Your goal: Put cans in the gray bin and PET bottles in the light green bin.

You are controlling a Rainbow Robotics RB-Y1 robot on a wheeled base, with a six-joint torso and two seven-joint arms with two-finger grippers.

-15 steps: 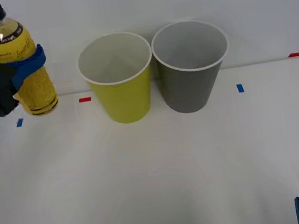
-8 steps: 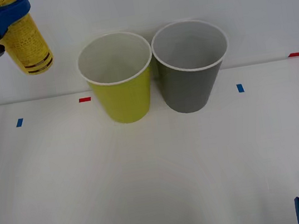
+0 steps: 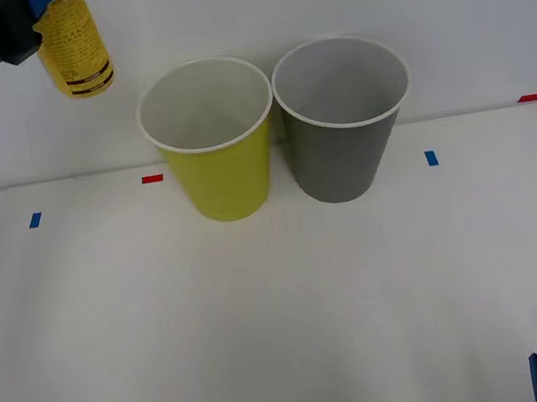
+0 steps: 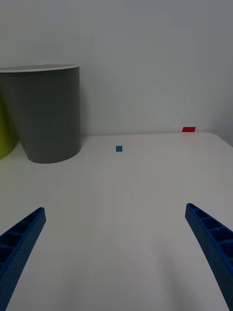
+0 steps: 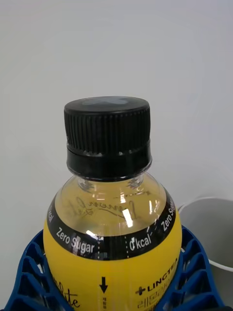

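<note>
Left hand (image 5: 116, 286) clamped around the yellow bottle (image 3: 74, 50), blue fingers (image 5: 29, 277) wrapping its labelled body well below the black cap (image 5: 107, 138); bottle lifted high, above and to the left of the light green bin (image 3: 211, 139), tilted slightly. Gray bin (image 3: 345, 117) touching or nearly touching the green one on the robot's right side, both open and standing on the white table (image 3: 285, 310). Right hand (image 4: 116, 257) spread wide, low over the table near the front right, holding nothing. For a clean drop: carry the bottle sideways until centred over the green bin's mouth, keep well clear of the white rim (image 3: 212, 147), lower a little, then release. Best to stop short of the gray bin.
</note>
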